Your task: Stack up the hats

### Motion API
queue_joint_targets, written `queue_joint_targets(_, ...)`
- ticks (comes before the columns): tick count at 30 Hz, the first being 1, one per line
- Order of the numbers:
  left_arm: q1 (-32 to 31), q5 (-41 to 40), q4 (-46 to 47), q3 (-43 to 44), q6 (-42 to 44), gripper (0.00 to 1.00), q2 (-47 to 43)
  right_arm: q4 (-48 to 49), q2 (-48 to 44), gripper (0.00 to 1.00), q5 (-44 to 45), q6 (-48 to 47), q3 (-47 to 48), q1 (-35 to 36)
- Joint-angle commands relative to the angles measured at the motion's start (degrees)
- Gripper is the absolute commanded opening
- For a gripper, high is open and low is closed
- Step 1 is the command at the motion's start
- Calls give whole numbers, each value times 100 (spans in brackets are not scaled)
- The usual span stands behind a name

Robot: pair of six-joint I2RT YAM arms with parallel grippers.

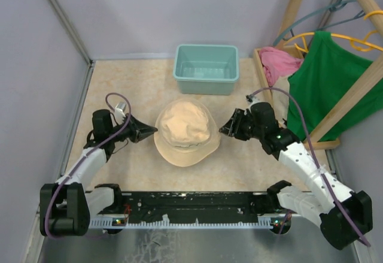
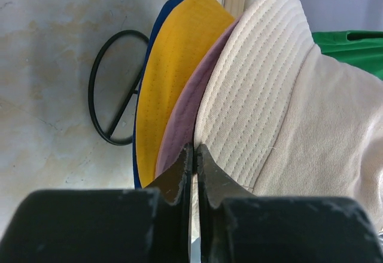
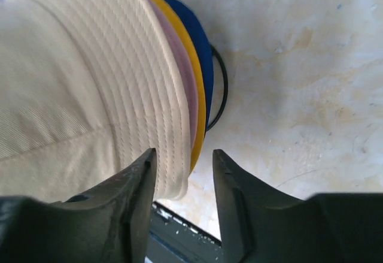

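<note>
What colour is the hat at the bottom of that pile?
Navy blue. The bottom hat peeks out beneath the yellow hat, clearest in the right wrist view.

The hats (image 1: pixel 186 132) lie in one stack at the middle of the table (image 1: pixel 119 83), four brims layered one on another (a ring (image 2: pixel 91 92) lies partly under the lowest). Behind the stack stands a tub (image 1: pixel 206 85). The left gripper (image 1: pixel 152 131) sits just left of the stack and the right gripper (image 1: pixel 222 129) just right. At far right a rack (image 1: pixel 353 95) holds a shirt (image 1: pixel 323 83), with a cloth (image 1: pixel 276 62) just left of it.
</note>
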Motion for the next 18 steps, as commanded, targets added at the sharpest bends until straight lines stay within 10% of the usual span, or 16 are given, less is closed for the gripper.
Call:
queue_joint_targets(1, 77, -7, -236, 330, 385, 7, 200, -381, -196, 46, 729, -699, 710, -215)
queue_joint_targets(18, 179, 536, -849, 1397, 1165, 9, 1627, 3966, 1405, 52, -3844, 616, -140, -1628)
